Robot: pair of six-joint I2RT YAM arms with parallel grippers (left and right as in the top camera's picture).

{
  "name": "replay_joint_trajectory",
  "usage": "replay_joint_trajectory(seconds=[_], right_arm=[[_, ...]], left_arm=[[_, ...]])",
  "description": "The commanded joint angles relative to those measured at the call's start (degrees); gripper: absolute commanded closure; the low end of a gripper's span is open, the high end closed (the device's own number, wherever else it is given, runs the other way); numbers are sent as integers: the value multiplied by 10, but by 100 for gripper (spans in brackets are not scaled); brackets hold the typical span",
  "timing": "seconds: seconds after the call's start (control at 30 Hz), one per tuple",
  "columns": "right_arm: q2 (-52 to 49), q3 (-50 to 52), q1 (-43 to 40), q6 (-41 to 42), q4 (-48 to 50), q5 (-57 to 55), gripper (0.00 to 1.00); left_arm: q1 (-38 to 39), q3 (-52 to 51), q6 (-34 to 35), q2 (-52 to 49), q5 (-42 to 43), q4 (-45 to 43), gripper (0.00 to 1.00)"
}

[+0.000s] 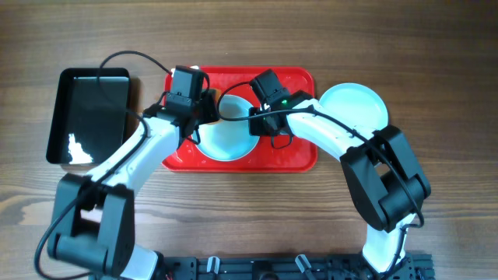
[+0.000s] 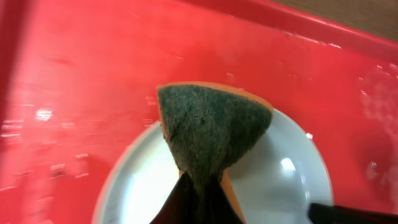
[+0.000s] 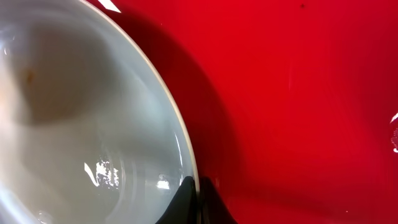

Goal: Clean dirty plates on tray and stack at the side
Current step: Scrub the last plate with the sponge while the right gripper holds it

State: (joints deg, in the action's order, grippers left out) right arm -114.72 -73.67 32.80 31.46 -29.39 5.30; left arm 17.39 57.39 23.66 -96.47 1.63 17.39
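Note:
A pale aqua-white plate (image 1: 229,134) lies on the red tray (image 1: 299,152), between the two grippers. My left gripper (image 2: 200,202) is shut on a grey-green scouring sponge (image 2: 211,134) with an orange backing, and the sponge is held in the air over the far part of this plate (image 2: 280,180). My right gripper (image 3: 198,202) is shut on the plate's rim (image 3: 180,134); a faint brown spot shows on the plate's inside in the right wrist view. Another plate (image 1: 354,105) lies on the wooden table just right of the tray. A third plate is not visible.
A black rectangular tray (image 1: 88,115) lies on the table to the left of the red tray. Both arms reach over the red tray, their cables looping above it. The wooden table (image 1: 436,93) surrounds everything.

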Motion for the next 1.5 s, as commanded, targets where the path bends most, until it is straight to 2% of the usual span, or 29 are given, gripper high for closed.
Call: replay_joint_trajectory(seconds=[0.0,0.2,0.4,0.57,0.77,0.83,0.93,1.07,1.13,1.33,1.47], right_arm=[[-11,-10,-2,0,-1,-7,96],[-11,-10,-2,0,-1,-8,96],[-11,-10,-2,0,-3,-14,96],[-11,-10,-2,0,-3,-14,96],[-11,-10,-2,0,-5,-14,96],[-11,-10,-2,1,-5,-14,96],[-11,-10,-2,1,-5,-14,96],[-11,-10,-2,2,-5,-14,96],[-11,-10,-2,2,-5,-14,95],[-11,-10,-2,2,-5,-14,96],[-11,-10,-2,2,-7,-14,96]], left_arm=[[13,4,28,-69,93,-28,96],[20,4,21,-121,90,-13,96],[-4,4,21,-85,-146,97,96],[-9,4,21,-17,-238,136,96],[-9,4,21,55,-236,135,96],[-9,4,21,56,-210,133,96],[-8,4,21,48,-138,122,96],[-6,4,23,33,26,98,96],[1,4,28,23,70,98,96],[15,4,28,-26,72,90,96],[15,4,27,-55,38,90,96]])
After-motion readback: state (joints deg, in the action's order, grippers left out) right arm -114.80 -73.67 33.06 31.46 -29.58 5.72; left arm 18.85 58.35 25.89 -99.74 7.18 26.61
